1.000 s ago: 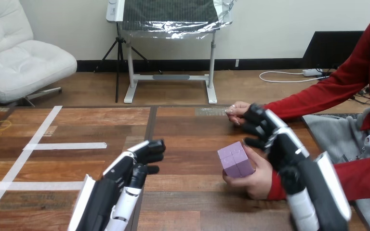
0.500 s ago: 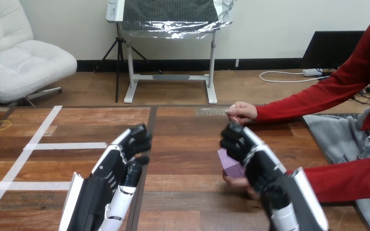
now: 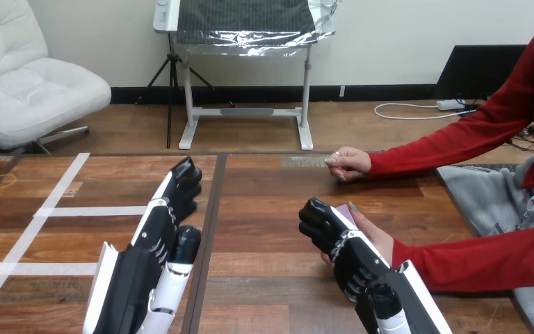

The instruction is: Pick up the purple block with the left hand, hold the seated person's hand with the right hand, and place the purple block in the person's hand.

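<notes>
In the lower left of the head view, the left hand (image 3: 169,209) is held out straight-fingered and empty. At lower centre, the purple block (image 3: 352,207) is almost wholly hidden behind the right hand (image 3: 330,236), with only a sliver shown by the person's lower hand (image 3: 379,240). Whether the right hand grips anything cannot be told.

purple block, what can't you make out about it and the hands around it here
- Purple block: head view, mostly hidden behind the right robot hand; only a sliver shows.
- Person's near hand: palm hidden by that robot hand; whether it is gripped cannot be told.
</notes>
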